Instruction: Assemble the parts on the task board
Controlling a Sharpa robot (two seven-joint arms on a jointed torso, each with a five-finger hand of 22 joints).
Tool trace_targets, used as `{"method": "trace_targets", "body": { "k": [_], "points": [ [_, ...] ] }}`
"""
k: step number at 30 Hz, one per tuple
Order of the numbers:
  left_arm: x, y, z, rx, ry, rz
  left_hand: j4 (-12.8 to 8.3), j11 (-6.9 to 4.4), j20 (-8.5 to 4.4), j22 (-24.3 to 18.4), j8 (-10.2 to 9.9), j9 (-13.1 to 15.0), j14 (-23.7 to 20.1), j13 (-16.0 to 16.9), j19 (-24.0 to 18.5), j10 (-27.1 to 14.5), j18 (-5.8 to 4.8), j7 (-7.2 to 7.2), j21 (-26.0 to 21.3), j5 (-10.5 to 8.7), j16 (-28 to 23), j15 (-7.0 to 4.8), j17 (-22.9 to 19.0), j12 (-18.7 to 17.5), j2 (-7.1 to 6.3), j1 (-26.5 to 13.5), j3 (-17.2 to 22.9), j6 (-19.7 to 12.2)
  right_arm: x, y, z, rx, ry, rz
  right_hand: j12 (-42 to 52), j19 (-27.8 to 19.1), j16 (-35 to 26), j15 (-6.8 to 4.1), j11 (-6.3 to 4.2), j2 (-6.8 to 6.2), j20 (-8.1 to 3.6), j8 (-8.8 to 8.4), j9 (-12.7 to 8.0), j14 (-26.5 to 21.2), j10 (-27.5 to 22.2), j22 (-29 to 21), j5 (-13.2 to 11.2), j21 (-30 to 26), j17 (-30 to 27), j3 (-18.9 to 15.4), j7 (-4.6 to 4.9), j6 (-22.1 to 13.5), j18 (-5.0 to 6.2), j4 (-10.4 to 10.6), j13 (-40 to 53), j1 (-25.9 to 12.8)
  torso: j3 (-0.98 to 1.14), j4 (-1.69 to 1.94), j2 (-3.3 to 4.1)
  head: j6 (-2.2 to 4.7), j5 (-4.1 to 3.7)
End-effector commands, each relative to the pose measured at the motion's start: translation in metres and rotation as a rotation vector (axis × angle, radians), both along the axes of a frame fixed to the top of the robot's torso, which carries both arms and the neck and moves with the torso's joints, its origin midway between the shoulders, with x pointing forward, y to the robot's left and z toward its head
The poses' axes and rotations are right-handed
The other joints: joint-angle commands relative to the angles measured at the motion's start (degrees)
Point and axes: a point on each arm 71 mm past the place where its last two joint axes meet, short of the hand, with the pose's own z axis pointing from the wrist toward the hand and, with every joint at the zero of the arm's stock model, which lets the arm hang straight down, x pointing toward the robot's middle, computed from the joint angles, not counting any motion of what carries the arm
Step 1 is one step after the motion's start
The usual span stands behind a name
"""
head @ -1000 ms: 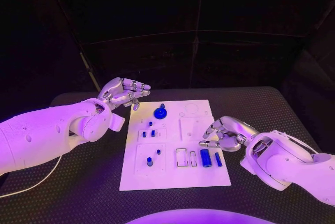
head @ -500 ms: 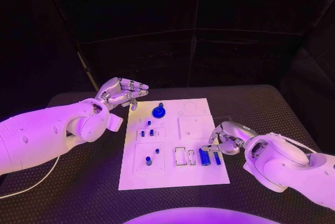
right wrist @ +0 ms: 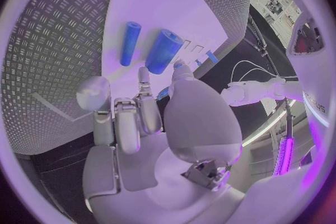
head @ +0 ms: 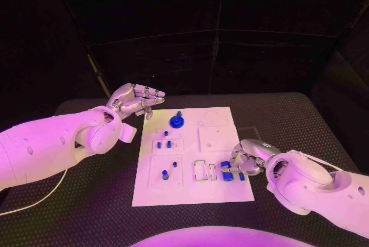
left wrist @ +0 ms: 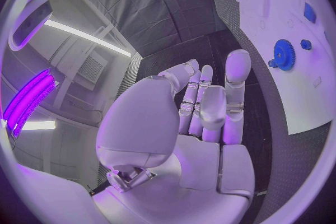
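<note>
Near the task board's (head: 192, 156) right edge, the right hand (head: 245, 160) touched the thick blue cylinder (head: 227, 173), grip unclear; the left hand (head: 135, 102) hovered, loosely curled, empty.

My work rests on a black table (head: 307, 124) whose top is covered in a fine raised tread pattern; in my right wrist view the same ribbed surface (right wrist: 56, 39) runs along beside the white plate. A thin white cable (head: 34, 203) trails across the table's near left part, curving off toward the edge. Behind the table stands a dark backdrop of panels (head: 231, 55) with faint seams crossing it. A slim pale rod (head: 98, 79) leans up from the table's far left corner against that backdrop.
</note>
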Motion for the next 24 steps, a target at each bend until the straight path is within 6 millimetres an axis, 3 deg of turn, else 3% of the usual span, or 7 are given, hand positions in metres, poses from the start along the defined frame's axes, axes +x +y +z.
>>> {"method": "trace_targets", "body": {
  "k": [1, 11, 16, 24],
  "points": [
    [0.0, 0.0, 0.001, -0.009, -0.003, -0.009, -0.1, -0.14, 0.16, 0.0, 0.0, -0.1, -0.3, -0.1, -0.4, -0.4, 0.85, -0.07, -0.4, -0.23, 0.0, 0.05, 0.1, 0.2, -0.11, -0.6, 0.0, -0.3, 0.0, 0.001, -0.003, -0.056, 0.005, 0.027, 0.0, 0.4, 0.2, -0.53, -0.22, -0.02, -0.11, 0.38, 0.2, 6.0, 0.1, 0.0, -0.3, 0.2, 15.0, -0.2, -0.27, -0.1, -0.8, 0.0, 0.4, -0.6, -0.05, 0.05, 0.07, -0.13, 0.02],
    [-0.001, 0.001, 0.001, -0.006, 0.003, -0.006, -0.1, -0.14, 0.16, 0.0, 0.0, -0.1, -0.3, -0.1, -0.4, -0.4, 0.85, -0.07, -0.4, -0.23, 0.0, 0.05, 0.1, 0.2, -0.11, -0.6, 0.0, -0.3, 0.0, 0.003, -0.009, -0.091, 0.022, 0.049, 0.0, 0.3, 0.2, -0.6, -0.32, 0.18, -0.17, 0.94, 0.6, 6.0, 0.1, 0.0, -0.4, 0.2, 15.0, -0.2, -0.38, -0.1, -0.81, 0.0, 0.4, -0.8, -0.08, -0.12, 0.08, -0.36, 0.36],
    [-0.001, 0.001, 0.001, -0.006, 0.005, -0.007, -0.1, -0.14, 0.16, 0.0, 0.0, -0.1, -0.3, -0.1, -0.4, -0.4, 0.85, -0.07, -0.4, -0.23, 0.0, 0.05, 0.1, 0.2, -0.11, -0.6, 0.0, -0.3, -0.001, 0.003, -0.015, -0.108, 0.034, 0.056, -0.1, 0.3, 0.2, -0.67, -0.4, 0.43, -0.22, 1.44, 1.1, 6.1, 0.1, 0.1, -0.3, 0.2, 15.0, -0.1, -0.48, -0.1, -0.81, -0.1, 0.4, -0.6, -0.06, 0.03, 0.1, -0.46, 0.33],
    [-0.001, 0.003, 0.0, -0.002, 0.008, -0.001, -0.1, -0.14, 0.17, 0.0, 0.0, -0.1, -0.3, -0.1, -0.4, -0.4, 0.86, -0.07, -0.4, -0.23, 0.0, 0.06, 0.0, 0.3, -0.08, -0.7, 0.0, -0.3, -0.005, 0.003, -0.023, -0.118, 0.047, 0.058, -0.1, 0.3, 0.2, -1.05, -0.86, 2.16, -0.56, 3.79, 3.5, 6.1, 0.3, 0.3, 1.9, 0.2, 15.1, 0.3, -0.99, -0.3, -0.83, -0.2, 0.8, 0.6, -0.02, -0.03, 0.05, -0.49, 0.56]
  ]
}}
